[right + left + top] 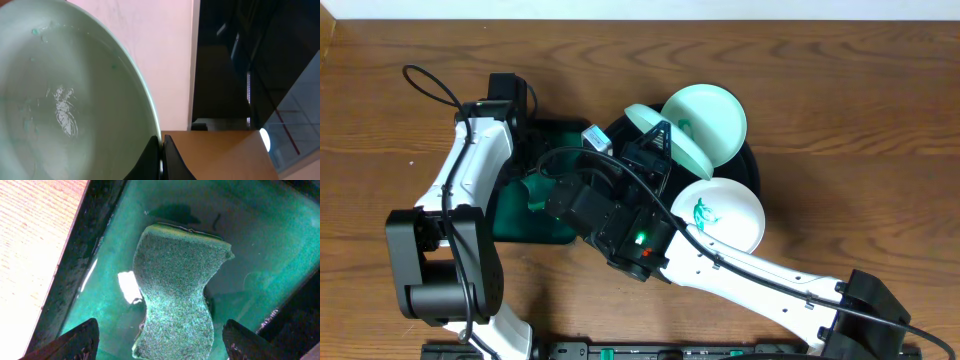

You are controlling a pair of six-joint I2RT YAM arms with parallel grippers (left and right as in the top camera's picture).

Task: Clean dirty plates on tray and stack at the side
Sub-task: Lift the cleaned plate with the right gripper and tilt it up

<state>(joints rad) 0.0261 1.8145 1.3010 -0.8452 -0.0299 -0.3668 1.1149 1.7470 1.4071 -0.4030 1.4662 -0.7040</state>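
Right gripper (161, 150): the jaws are closed narrowly on the rim of one plate (65, 100), and in the right wrist view the two dark fingers (150, 160) are seen pinching its edge. A few faint teal specks near the upper rim and a glossy patch at the centre are noted on that plate. From overhead, the held plate (688, 158) is seen steeply tilted, almost edge-on, with the right gripper (658, 140) at its rim. It is positioned over the left part of the black tray (752, 165). Whether its lower edge touches the tray cannot be told.

Left gripper (160, 325): the jaws are spread wide and nothing is held. One finger (75, 340) is seen on each side of the green sponge (177, 290), clear of it. The sponge lies flat, curved in outline, on the wet floor of the green tray (250, 230).

Two further plates are recorded on the black tray. A mint plate (710, 115) lies at the far side, partly overlapped in view by the held plate. A white plate (725, 215) bearing a teal smear at its centre lies at the near side. The green tray (510, 215) sits just left of the black tray on the wooden table (820, 80).
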